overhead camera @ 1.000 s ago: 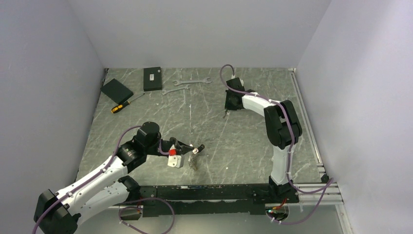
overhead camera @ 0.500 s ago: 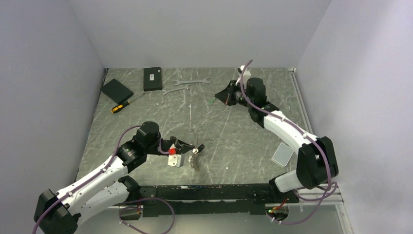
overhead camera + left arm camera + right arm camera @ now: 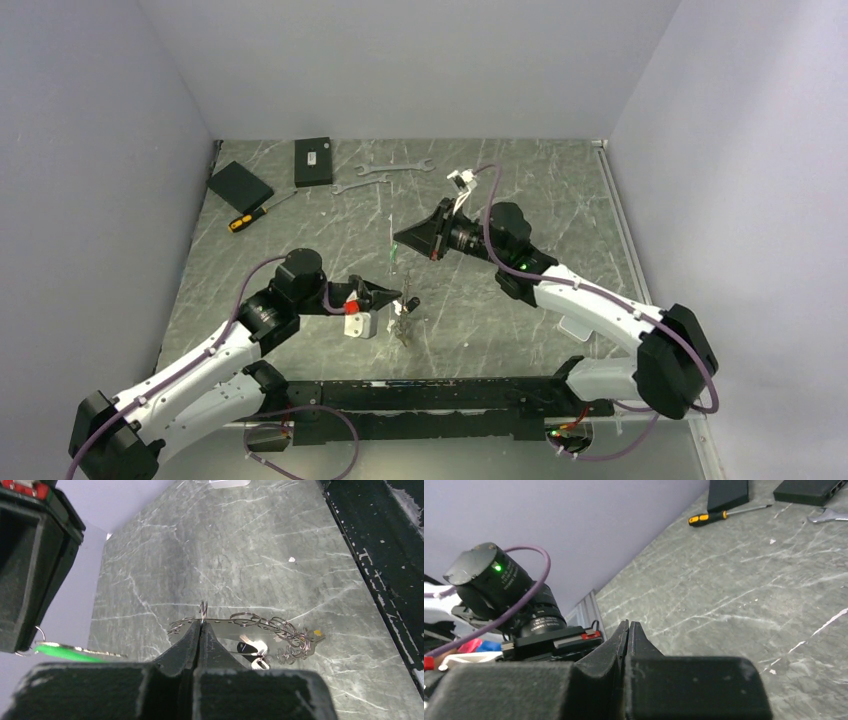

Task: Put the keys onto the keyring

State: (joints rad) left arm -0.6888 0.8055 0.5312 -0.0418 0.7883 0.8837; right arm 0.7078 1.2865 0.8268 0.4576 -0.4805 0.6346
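Observation:
My left gripper (image 3: 403, 298) is shut on the wire keyring (image 3: 202, 611) and holds it above the table. A chain of small rings (image 3: 280, 630), a black-headed key (image 3: 245, 647) and a yellow tag (image 3: 316, 632) hang from it. My right gripper (image 3: 398, 238) is shut on the keys. Their green tag (image 3: 392, 258) hangs below its tips, just behind the left gripper. In the left wrist view the green tag (image 3: 60, 653) and a silvery key (image 3: 107, 654) show at the left, apart from the keyring. In the right wrist view the right gripper (image 3: 629, 626) has its jaws pressed together and the keys are hidden.
Two silver wrenches (image 3: 397, 167) lie at the back, with a black box (image 3: 313, 161), a flat black pad (image 3: 239, 185) and a yellow-handled screwdriver (image 3: 255, 213) at the back left. Grey walls stand on three sides. A black rail (image 3: 440, 395) runs along the near edge.
The right arm has swung from the back of the table forward and left, bringing the green-tagged keys close to the left gripper. The left gripper has hardly moved.

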